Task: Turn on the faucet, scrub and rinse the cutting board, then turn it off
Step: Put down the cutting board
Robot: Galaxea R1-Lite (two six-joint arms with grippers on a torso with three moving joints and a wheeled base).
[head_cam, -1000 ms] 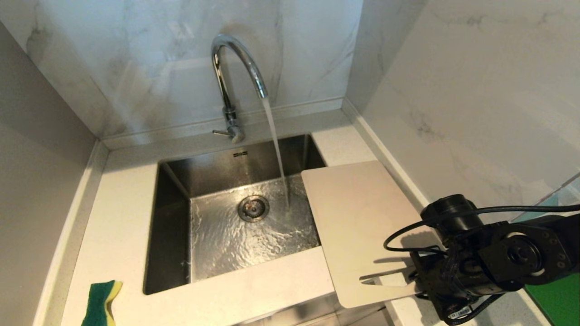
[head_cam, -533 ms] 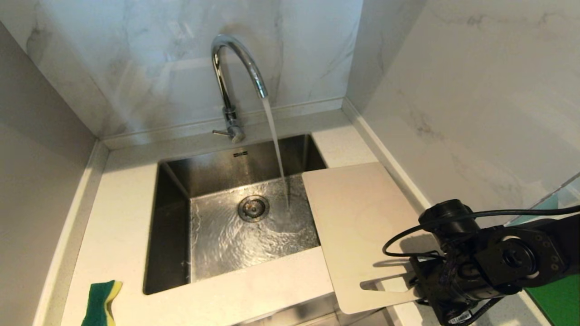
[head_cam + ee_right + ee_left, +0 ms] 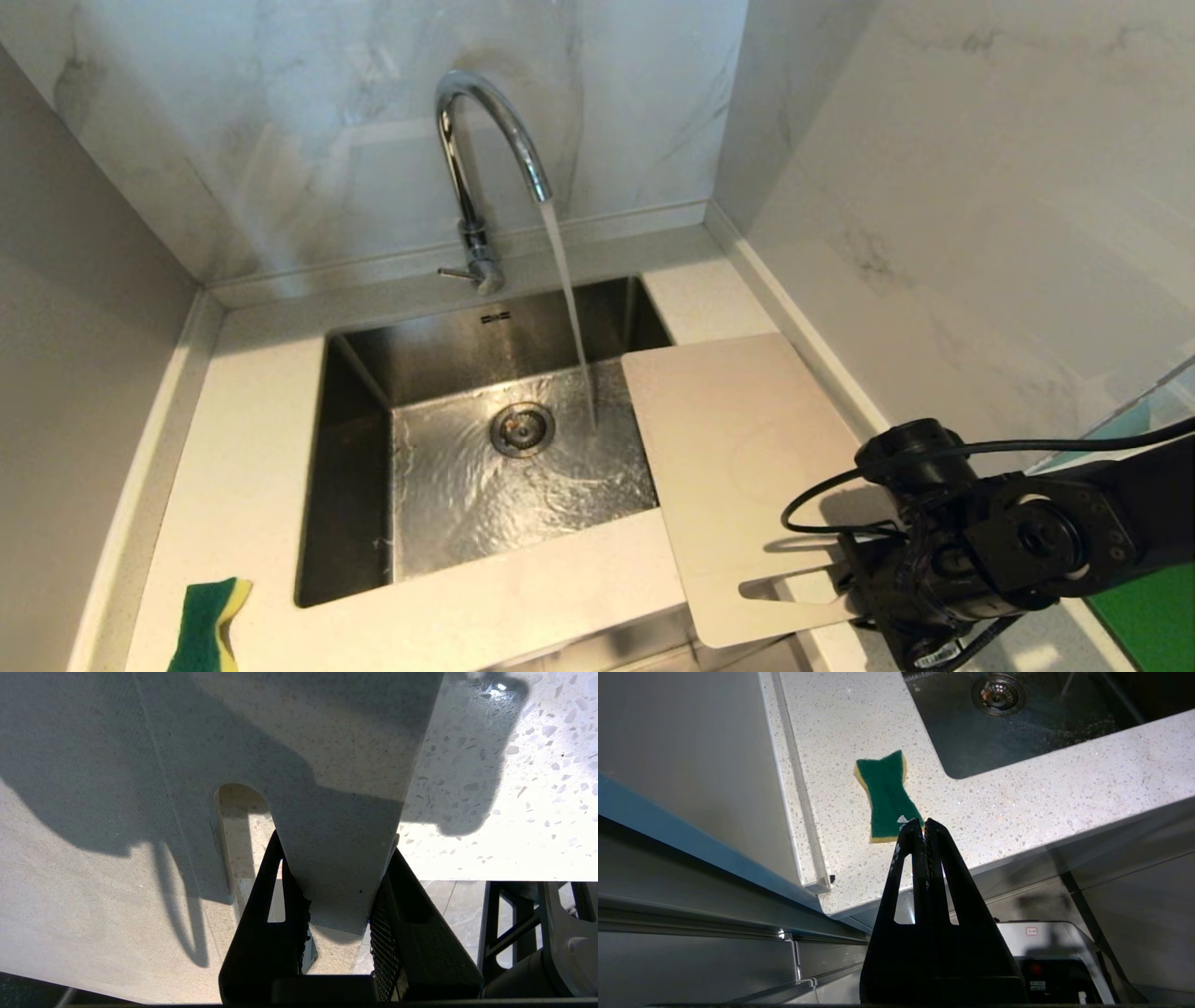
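Water runs from the faucet (image 3: 485, 140) into the sink (image 3: 355, 467), which holds only water. The right pincer (image 3: 336, 882) clamps the cutting board (image 3: 738, 448) by its handle end, beside the sink on the table (image 3: 243, 448). The left pincer (image 3: 923, 826) is closed and empty near the sponge (image 3: 887, 795). Scrubbing, rinsing and shutoff remain.

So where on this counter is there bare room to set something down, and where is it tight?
Free: the counter left of the sink, between the wall and the basin, behind the sponge; also the front strip. Tight: the right side, where the cutting board covers the counter, overhangs the basin, and the right gripper clamps its handle end. The faucet fills the back ledge.
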